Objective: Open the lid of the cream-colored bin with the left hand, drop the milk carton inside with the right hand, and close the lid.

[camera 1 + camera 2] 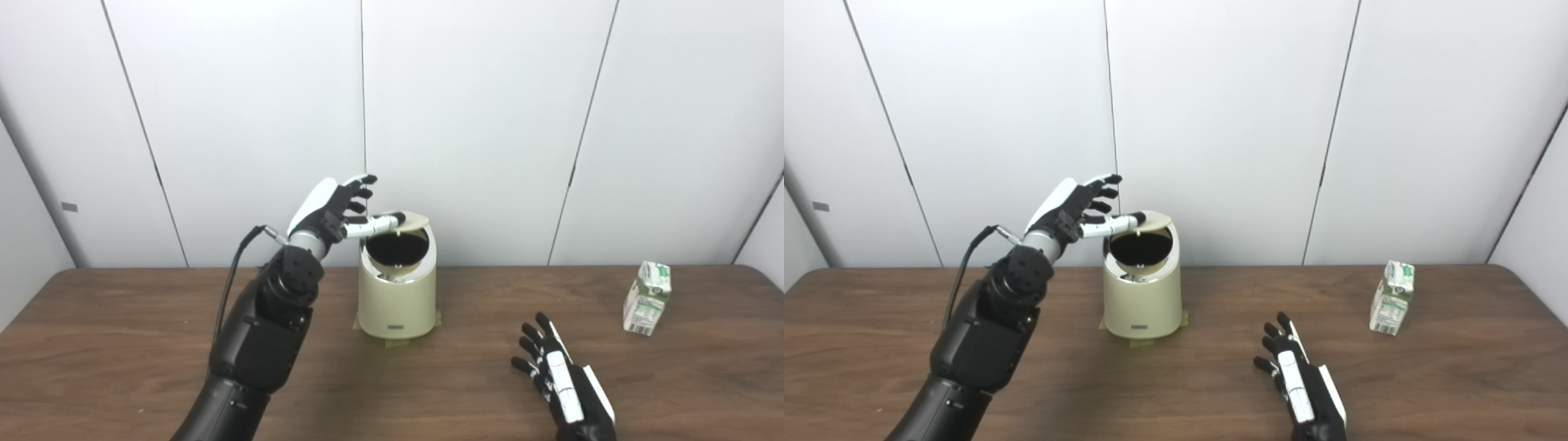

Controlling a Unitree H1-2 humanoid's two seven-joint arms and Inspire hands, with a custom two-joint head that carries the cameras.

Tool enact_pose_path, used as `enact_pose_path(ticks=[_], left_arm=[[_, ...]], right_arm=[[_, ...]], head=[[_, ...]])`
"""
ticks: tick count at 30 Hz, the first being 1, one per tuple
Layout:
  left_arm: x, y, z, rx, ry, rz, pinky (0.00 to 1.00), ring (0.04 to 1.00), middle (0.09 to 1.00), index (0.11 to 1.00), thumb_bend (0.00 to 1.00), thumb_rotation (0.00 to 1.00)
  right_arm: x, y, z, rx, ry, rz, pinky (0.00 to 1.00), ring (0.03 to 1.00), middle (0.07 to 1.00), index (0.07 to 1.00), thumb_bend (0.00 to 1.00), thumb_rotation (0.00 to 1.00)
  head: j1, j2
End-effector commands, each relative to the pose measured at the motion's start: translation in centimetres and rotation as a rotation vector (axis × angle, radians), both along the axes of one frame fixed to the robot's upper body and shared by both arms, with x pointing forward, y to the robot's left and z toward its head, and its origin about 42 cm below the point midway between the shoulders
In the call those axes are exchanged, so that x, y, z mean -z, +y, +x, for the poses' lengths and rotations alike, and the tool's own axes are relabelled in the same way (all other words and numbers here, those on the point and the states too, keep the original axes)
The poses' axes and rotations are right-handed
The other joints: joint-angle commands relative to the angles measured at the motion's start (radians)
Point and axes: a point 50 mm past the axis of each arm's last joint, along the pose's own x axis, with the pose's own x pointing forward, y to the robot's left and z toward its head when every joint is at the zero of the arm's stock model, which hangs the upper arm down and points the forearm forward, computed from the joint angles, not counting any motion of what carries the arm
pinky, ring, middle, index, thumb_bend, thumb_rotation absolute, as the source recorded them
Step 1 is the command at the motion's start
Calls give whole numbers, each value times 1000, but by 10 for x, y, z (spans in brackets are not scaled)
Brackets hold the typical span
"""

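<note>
The cream-colored bin point(396, 303) stands on the table a little left of centre, its dark mouth showing. Its lid point(411, 222) is lifted and tipped back at the top rim. My left hand point(334, 208) is raised beside the bin's upper left, fingers spread, with the thumb reaching out under the lid's edge and touching it. The milk carton point(647, 297), white with green print, stands upright at the far right of the table. My right hand point(560, 380) hovers above the table near the front edge, fingers apart, holding nothing, well left of the carton.
The brown wooden table point(122, 343) runs the full width, with white wall panels behind it. Tape patches show under the bin's base. A black cable point(236, 269) loops from my left wrist.
</note>
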Motion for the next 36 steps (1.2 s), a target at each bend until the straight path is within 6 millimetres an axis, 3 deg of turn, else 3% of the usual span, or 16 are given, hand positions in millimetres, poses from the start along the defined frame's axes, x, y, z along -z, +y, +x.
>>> enact_pose_path(ticks=[1,3,6,8,10,13,16,19,21,24,27,29,34,36], left_arm=[[-24,-1,-8,20,-67,-72,735,840,867,900,509,452],[-16,4,-16,20,-65,-117,799,869,880,901,459,525],[6,11,-26,13,-66,-130,824,849,842,866,433,719],[19,15,-32,7,-86,-117,804,825,819,853,404,834],[34,20,-40,-7,-88,-157,800,820,817,852,404,867],[62,27,-63,-20,-57,-231,809,837,836,862,404,888],[83,31,-91,-39,-26,-309,837,850,847,866,403,794],[100,34,-117,-59,-61,-360,840,844,844,872,364,719],[108,36,-128,-80,-87,-373,824,834,838,871,345,709],[120,38,-143,-102,-92,-401,839,846,867,888,352,830],[128,40,-154,-99,-85,-410,849,887,911,929,388,932],[132,41,-159,-90,-77,-418,843,891,918,942,407,953],[134,48,-159,-90,-53,-453,850,889,921,949,394,923],[133,51,-158,-92,-49,-457,852,881,911,938,388,910]], right_arm=[[-12,-3,6,8,-66,-1,835,941,947,987,591,918],[-13,-4,6,16,-62,1,819,936,946,981,592,909],[-16,-4,7,20,-67,-4,809,925,945,977,578,856],[-18,-6,7,19,-75,-32,779,913,944,976,565,760],[-20,-7,6,34,-81,-79,749,895,935,968,568,700],[-23,-10,7,85,-110,-99,681,826,883,905,640,556],[-27,-21,5,133,-137,-120,660,800,856,846,705,447],[-26,-38,7,176,-157,-118,728,824,862,838,721,263],[-24,-49,7,191,-152,-116,796,832,865,845,746,234],[-30,-66,4,200,-153,-88,854,860,880,845,813,203],[-44,-74,-3,214,-184,-103,741,802,838,794,854,182],[-51,-84,-10,244,-183,-120,733,800,833,789,854,183],[-67,-106,-23,345,-161,-212,707,764,799,788,840,159],[-69,-114,-26,362,-159,-236,722,766,808,796,836,193]], head=[[0,10],[-6,17],[-15,22],[-15,22],[-23,33],[-25,42],[-28,50],[-54,63],[-78,68],[-111,76],[-144,83],[-169,87],[-298,103],[-335,105]])
